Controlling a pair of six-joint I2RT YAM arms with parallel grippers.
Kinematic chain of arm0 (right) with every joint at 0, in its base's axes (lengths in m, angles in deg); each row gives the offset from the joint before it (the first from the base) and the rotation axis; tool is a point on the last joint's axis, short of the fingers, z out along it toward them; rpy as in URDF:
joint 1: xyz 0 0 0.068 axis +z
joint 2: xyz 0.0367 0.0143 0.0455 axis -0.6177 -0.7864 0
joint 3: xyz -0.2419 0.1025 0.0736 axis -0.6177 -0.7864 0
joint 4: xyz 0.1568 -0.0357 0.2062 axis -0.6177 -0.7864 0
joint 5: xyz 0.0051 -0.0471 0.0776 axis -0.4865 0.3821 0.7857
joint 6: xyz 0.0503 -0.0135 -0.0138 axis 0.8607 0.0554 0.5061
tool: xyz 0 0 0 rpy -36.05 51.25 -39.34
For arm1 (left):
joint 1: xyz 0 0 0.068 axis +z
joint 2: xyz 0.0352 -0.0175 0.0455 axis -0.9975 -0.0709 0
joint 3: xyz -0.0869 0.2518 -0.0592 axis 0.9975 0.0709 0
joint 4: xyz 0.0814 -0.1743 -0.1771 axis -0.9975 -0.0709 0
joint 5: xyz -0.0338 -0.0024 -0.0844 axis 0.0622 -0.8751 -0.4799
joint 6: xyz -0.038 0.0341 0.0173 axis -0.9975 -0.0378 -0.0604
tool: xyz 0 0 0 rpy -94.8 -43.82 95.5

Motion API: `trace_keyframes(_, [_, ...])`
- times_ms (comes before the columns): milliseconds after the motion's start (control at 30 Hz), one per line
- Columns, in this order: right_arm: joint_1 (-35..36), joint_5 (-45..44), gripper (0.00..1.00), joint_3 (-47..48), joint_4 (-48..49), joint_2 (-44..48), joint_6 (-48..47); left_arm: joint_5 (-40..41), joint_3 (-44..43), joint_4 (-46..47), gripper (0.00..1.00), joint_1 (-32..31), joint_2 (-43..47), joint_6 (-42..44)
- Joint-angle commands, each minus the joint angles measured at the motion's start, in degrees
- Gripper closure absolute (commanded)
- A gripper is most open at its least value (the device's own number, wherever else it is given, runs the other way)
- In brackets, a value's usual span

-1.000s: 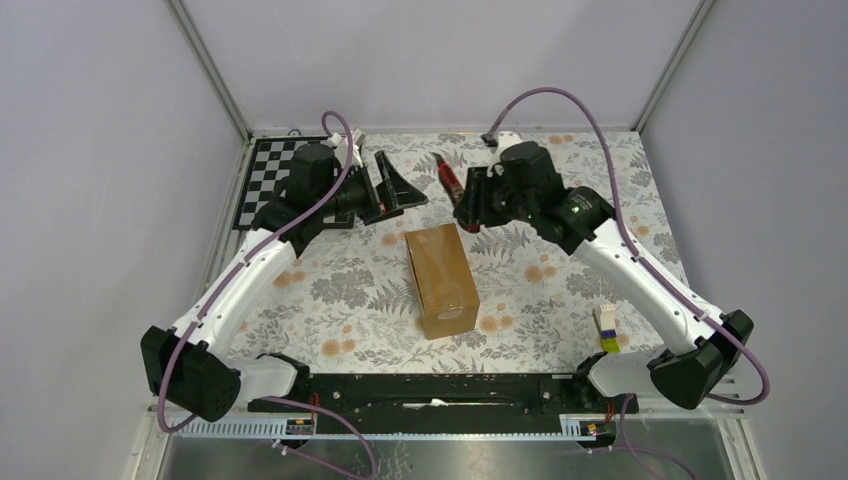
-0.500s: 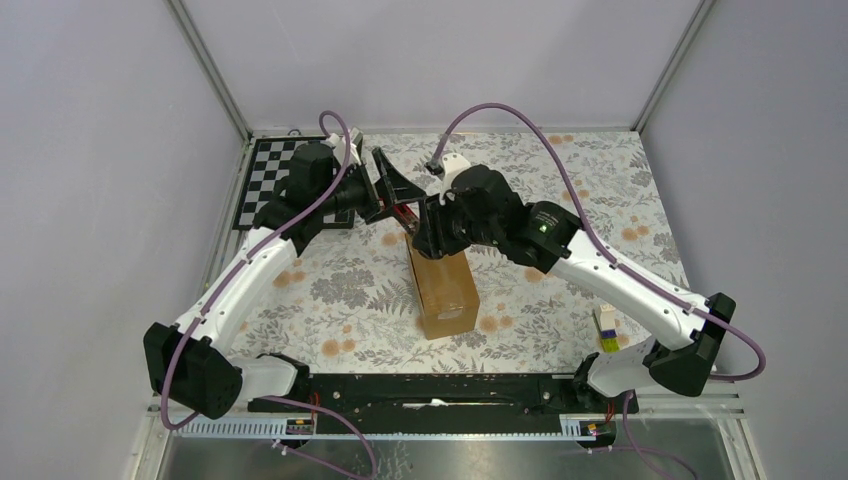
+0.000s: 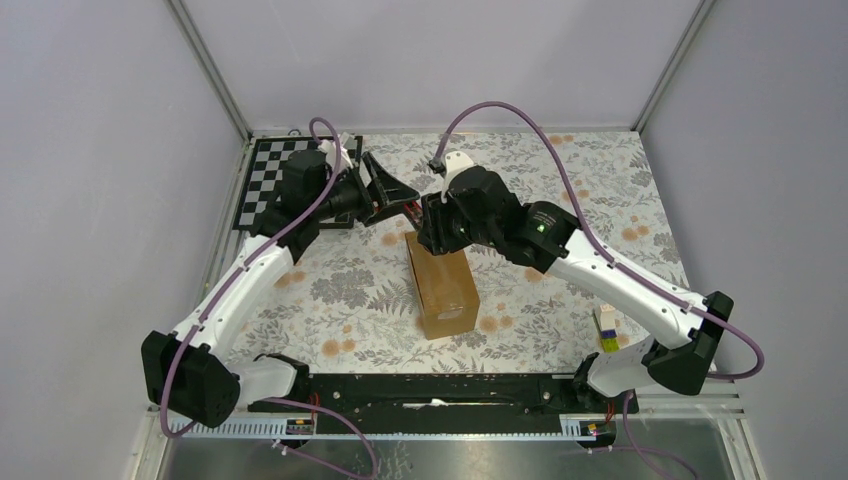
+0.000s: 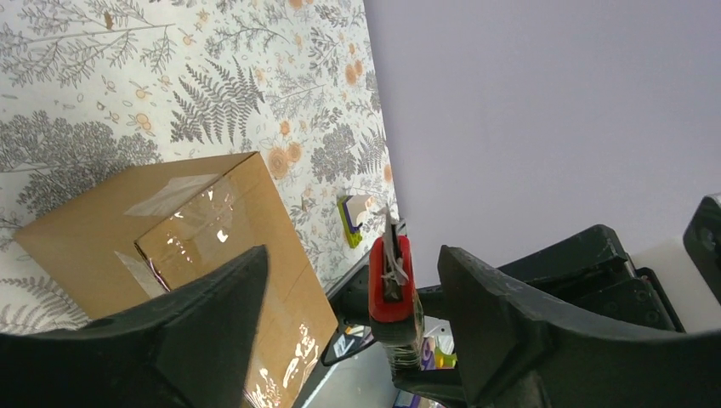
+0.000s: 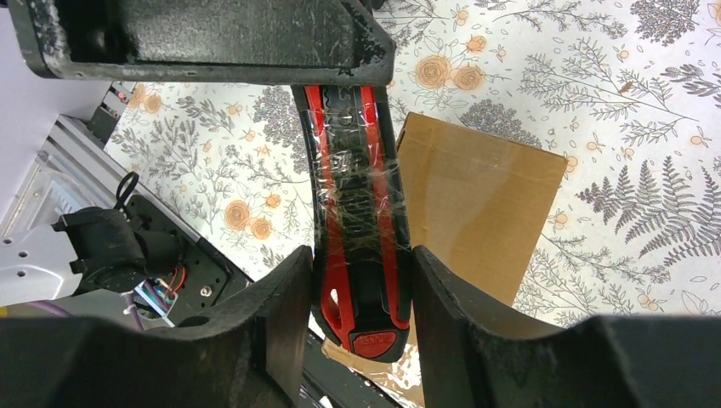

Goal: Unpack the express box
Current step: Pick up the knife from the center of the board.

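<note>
The express box (image 3: 442,283), a brown taped carton, lies on the floral table at the centre; it also shows in the left wrist view (image 4: 195,221) and the right wrist view (image 5: 476,204). My right gripper (image 3: 428,215) is shut on a red-and-black cutter (image 5: 361,212) and holds it above the box's far end. My left gripper (image 3: 398,195) is open, its jaws wide on either side of the cutter's blade end (image 4: 391,280) without touching it.
A checkerboard (image 3: 262,180) lies at the back left. A small coloured block stack (image 3: 605,328) stands at the front right, also seen in the left wrist view (image 4: 353,219). The black base rail (image 3: 430,390) runs along the near edge.
My right arm has swung left from the back of the table with the cutter, bringing it over the box's far end and between the left jaws. The left gripper shifted only slightly.
</note>
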Motion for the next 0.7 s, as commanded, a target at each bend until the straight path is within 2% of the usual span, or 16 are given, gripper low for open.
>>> trace_keyframes(0, [0.7,-2.2,1.0,3.1,0.6,-1.0,-0.9,-3.2,1.5,7.1,0.27,0.8,2.1,-3.7])
trace_keyframes(133, [1.0,-2.0,1.0,3.0,1.0,-1.4,-1.2,-3.7,2.6,8.7,0.34,1.1,1.8,-5.3])
trace_keyframes(333, [1.2,-3.3,1.0,2.1,0.9,-1.3,-1.0,-5.0,5.4,12.3,0.54,1.3,1.8,-8.0])
trace_keyframes(567, [1.4,-3.3,1.0,0.7,1.0,-1.1,0.0,-5.0,9.4,16.3,0.9,1.3,2.4,-10.5])
trace_keyframes(667, [1.5,-3.5,1.0,0.2,1.5,-1.0,0.9,-5.0,11.2,19.0,1.0,1.3,3.1,-12.9])
